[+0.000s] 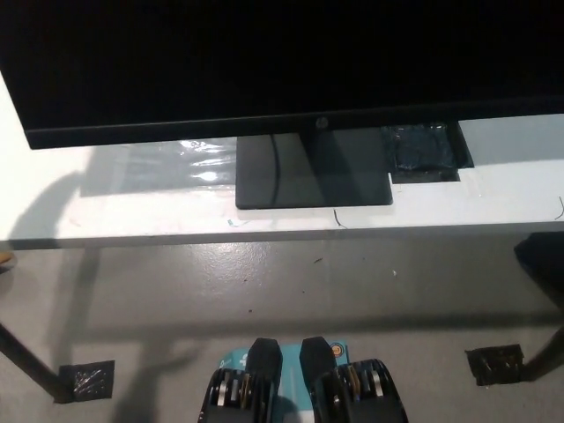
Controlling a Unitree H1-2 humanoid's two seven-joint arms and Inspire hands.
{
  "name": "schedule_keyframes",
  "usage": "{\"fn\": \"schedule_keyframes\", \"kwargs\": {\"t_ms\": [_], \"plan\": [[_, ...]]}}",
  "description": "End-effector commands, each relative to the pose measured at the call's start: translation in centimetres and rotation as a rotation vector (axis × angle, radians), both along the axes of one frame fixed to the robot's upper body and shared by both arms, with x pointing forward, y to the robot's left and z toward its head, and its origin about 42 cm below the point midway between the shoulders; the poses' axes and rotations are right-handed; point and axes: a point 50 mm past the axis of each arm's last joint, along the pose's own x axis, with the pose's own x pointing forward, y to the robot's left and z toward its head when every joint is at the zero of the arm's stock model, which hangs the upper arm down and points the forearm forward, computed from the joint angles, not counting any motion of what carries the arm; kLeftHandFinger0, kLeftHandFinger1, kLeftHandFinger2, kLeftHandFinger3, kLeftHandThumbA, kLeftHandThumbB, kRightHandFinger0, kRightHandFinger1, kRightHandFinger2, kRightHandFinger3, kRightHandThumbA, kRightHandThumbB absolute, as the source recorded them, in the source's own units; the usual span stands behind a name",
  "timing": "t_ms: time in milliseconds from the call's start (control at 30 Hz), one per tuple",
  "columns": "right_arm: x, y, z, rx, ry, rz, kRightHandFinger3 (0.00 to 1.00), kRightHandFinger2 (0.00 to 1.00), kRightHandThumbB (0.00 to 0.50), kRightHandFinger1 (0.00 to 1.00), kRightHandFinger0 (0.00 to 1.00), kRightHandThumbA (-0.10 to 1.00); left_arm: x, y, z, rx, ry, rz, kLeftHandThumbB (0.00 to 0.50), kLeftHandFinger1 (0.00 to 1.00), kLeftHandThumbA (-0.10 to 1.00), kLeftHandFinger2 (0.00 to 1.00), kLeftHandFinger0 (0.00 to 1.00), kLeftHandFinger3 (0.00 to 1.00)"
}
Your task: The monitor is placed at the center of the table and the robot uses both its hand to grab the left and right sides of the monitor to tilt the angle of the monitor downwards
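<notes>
You have neither hand in the head view; no white left hand at the lower left, no black right hand at the right, so you cannot tell how the fingers stand or how far they are from the monitor's sides.

The monitor (282,62) fills the top of the picture, screen dark, its lower bezel running slightly tilted, lower at the picture's left than at the right. A small round logo (322,123) sits mid-bezel. Both side edges of the screen run out of frame or to its very border.

Below the bezel, the monitor's flat dark rectangular base (313,176) rests on the white worktop (132,211), near the front edge. Just right of the base, touching its corner, lies a patch of black tape (421,150). Left of the base, a glossy patch of clear film (198,163) catches light.

Under the worktop: grey floor (291,282), with black tape squares at a leg on the left (86,377) and on the right (495,361).
</notes>
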Motion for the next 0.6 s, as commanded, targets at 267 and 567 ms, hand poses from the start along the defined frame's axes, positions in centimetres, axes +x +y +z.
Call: {"fn": "schedule_keyframes", "kwargs": {"t_ms": [267, 567], "plan": [[2.4, 2.0, 0.9, -0.103, 0.046, 0.092, 1.0, 1.0, 0.426, 1.0, 1.0, 0.87, 0.5, 0.3, 3.3, 0.061, -0.084, -0.02, 0.434, 1.0, 1.0, 1.0, 1.0, 1.0], [3.2, 1.2, -1.2, -0.152, 0.101, 0.047, 1.0, 1.0, 0.38, 1.0, 1.0, 0.89, 0.3, 0.2, 3.1, 0.058, -0.09, -0.024, 0.41, 1.0, 1.0, 1.0, 1.0, 1.0]]}}
